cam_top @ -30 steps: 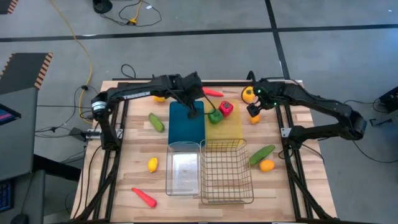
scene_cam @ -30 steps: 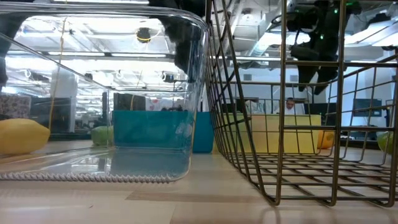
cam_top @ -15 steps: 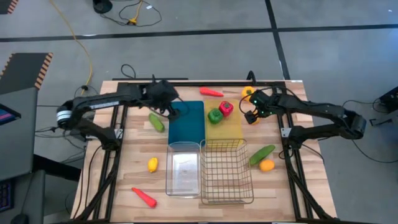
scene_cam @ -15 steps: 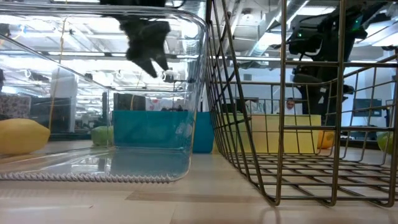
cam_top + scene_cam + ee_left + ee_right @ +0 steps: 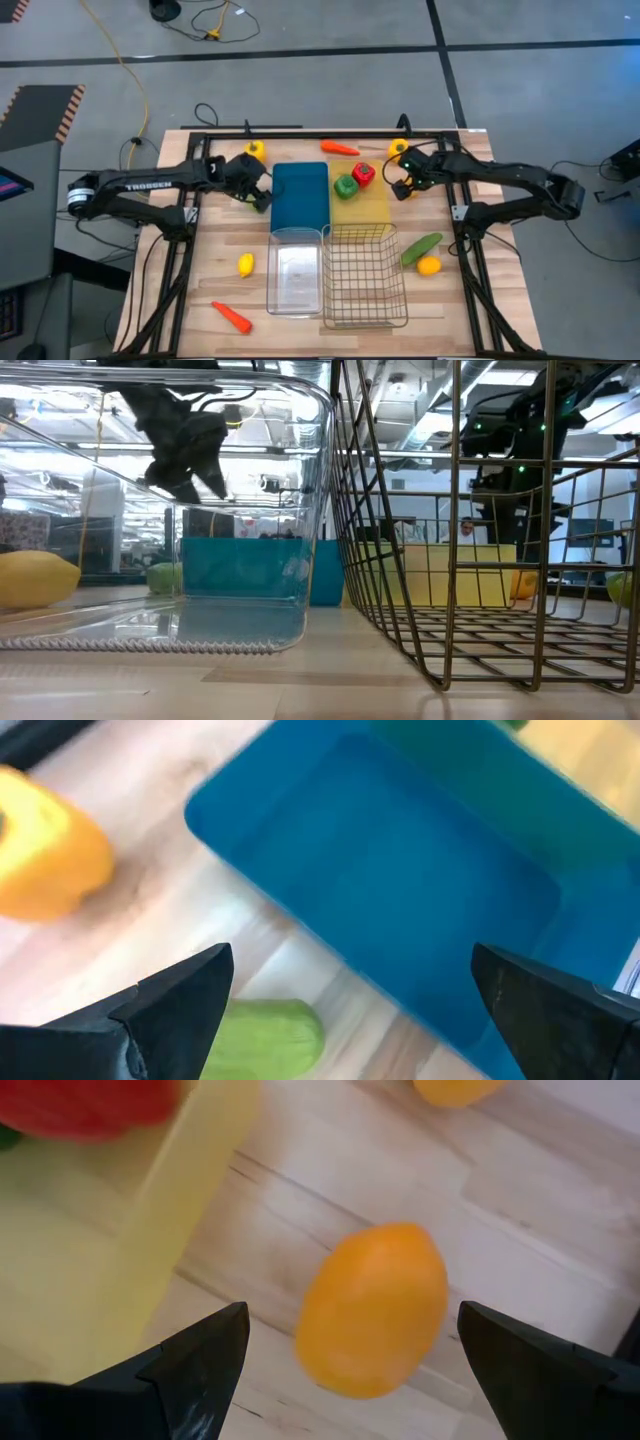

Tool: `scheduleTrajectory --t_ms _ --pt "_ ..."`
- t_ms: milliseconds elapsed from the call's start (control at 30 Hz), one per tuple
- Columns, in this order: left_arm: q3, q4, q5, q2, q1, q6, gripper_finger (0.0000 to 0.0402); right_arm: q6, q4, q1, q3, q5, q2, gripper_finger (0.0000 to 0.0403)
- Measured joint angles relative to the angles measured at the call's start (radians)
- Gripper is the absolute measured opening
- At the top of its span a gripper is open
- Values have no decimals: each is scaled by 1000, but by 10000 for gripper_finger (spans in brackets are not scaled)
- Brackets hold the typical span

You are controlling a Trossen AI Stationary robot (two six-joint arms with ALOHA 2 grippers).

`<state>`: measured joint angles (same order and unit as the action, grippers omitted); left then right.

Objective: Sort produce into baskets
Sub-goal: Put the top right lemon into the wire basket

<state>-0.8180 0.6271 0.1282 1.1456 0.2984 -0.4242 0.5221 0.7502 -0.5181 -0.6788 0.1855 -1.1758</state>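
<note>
The right gripper is hovering with its fingers spread wide and empty, directly above an orange that is lying on the bare wood just right of the yellow tray. In the right wrist view the fruit is sitting between the two dark fingers, a little nearer one than the other. The left gripper is also standing open and holding nothing, well above the green cucumber that is lying just left of the blue tray, with a yellow bell pepper farther back near the far edge.

A red bell pepper and a green bell pepper are resting at the far end of the yellow tray. The clear plastic bin and the wire-mesh basket are standing side by side at the near end, both looking empty. Still loose on the table are a carrot at the far edge, another carrot at the near left, a lemon, and a second cucumber touching a second orange at the right.

For the pick in hand, the right gripper should probably be centring over the orange before descending, since a round toy tends to roll away from an uneven squeeze. Closing at the fruit's widest part and staying clear of the tray wall would likely be helping.
</note>
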Motion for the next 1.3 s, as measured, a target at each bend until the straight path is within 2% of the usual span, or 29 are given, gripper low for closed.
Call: scheduleTrajectory --t_ms 300,600,700,900,1100,1300 --pt "8 -39 0 -1 -54 -26 396 2 -4 -1 -1 0 -126 373" --pt "8 -63 32 -1 -86 -26 396 1 -5 -1 -2 0 -201 299" --pt "8 -63 37 -1 -88 -26 396 1 -2 0 -1 -4 -182 282" --pt "8 -63 33 -1 -89 -16 396 -2 32 3 -27 -59 -89 278" --pt "8 -62 -63 -1 -90 20 396 2 108 37 -117 -99 33 276" --pt "8 -62 -117 -1 -90 20 396 19 100 148 -197 -192 140 276"
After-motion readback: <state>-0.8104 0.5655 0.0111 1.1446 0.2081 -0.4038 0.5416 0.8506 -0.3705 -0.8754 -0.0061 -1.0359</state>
